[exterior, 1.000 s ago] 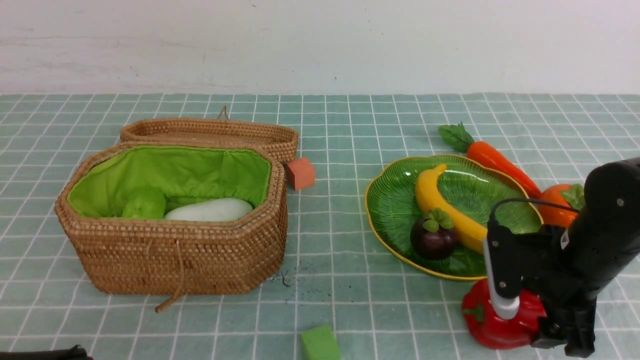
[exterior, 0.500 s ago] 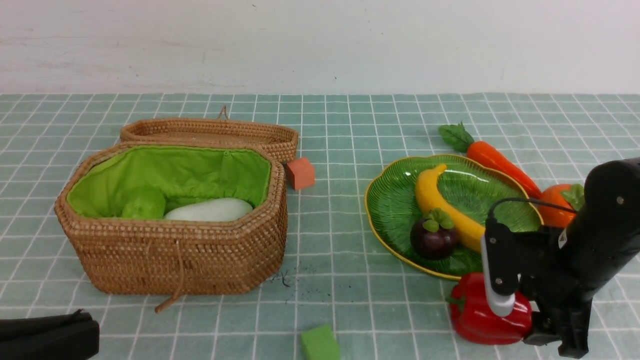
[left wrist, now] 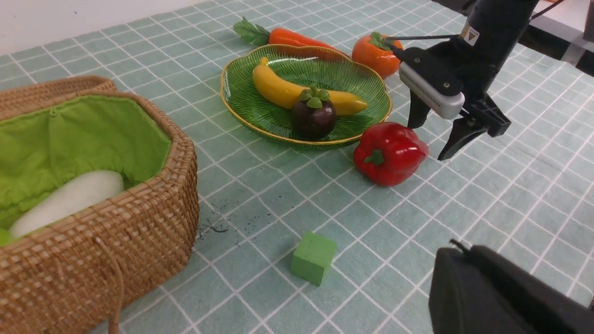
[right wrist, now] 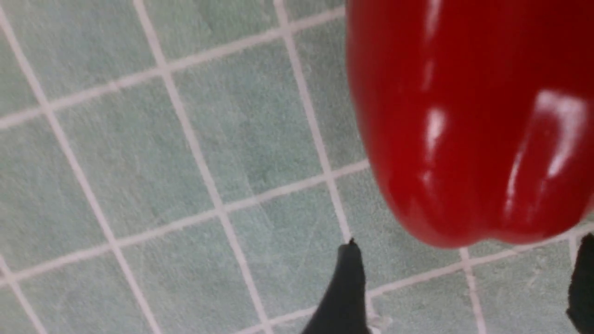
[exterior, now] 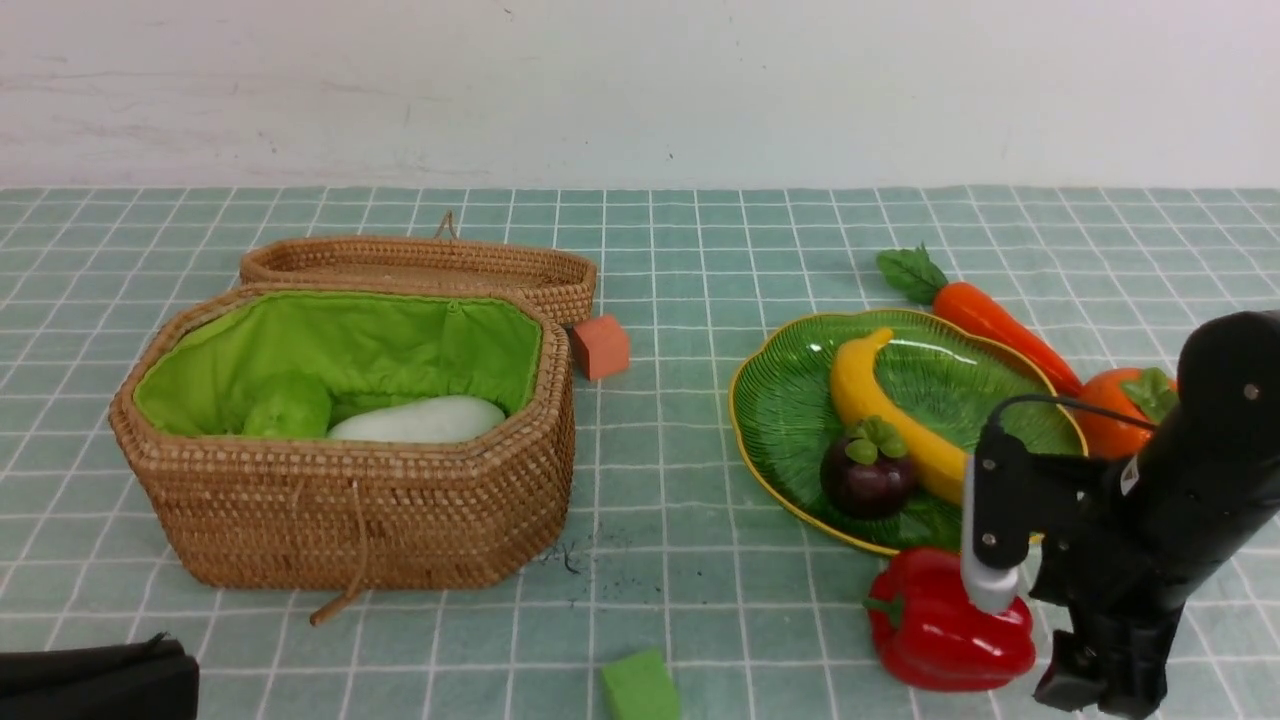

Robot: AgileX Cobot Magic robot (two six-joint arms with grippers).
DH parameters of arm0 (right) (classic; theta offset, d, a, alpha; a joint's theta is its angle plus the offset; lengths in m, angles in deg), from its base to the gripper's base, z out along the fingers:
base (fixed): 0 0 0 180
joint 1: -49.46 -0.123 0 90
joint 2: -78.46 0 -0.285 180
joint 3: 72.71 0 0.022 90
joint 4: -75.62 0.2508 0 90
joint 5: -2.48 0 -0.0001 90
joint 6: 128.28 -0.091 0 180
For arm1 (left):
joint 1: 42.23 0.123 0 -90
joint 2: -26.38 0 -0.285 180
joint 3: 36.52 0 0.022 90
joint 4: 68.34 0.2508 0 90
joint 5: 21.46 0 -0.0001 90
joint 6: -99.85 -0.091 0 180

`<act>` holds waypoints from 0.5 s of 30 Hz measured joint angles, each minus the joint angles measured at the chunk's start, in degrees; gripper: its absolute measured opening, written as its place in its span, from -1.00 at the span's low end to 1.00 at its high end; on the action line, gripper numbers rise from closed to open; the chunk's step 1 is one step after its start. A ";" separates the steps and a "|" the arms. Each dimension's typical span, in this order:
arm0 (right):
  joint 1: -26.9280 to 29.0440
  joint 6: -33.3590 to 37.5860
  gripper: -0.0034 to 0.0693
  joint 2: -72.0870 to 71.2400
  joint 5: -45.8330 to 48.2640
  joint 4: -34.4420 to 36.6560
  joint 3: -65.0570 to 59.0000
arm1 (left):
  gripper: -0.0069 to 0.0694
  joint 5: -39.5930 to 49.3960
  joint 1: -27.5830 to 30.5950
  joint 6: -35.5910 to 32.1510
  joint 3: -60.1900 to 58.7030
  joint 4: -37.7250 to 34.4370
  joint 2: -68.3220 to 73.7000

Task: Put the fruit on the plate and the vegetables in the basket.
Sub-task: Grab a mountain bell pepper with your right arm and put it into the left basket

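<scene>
The red bell pepper (exterior: 950, 625) lies on its side on the cloth, just in front of the green plate (exterior: 790, 420). My right gripper (exterior: 1095, 690) stands open just to the right of it, the pepper (right wrist: 464, 116) just beyond its fingertips (right wrist: 348, 278), not between them. On the plate lie the banana (exterior: 870, 400) and the mangosteen (exterior: 868, 478). The persimmon (exterior: 1115, 410) and the carrot (exterior: 1000, 320) lie beside the plate on the right. In the basket (exterior: 350, 530) lie the white radish (exterior: 420, 420) and the green gourd (exterior: 288, 405). My left gripper (left wrist: 459, 250) is shut and empty, at the near left.
The flat wicker lid (exterior: 420, 262) lies behind the basket, with a small orange cube (exterior: 600, 346) next to it. A small green cube (exterior: 640, 688) sits near the front edge, between the basket and the pepper.
The pepper has slid left, out from between my right gripper's fingers, and that gripper now stands open to the right of it. My left gripper has come into view at the lower left.
</scene>
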 joint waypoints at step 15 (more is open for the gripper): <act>-0.40 -0.50 0.95 -0.75 -3.53 8.01 0.00 | -0.85 -0.31 0.00 -0.18 0.00 0.00 0.00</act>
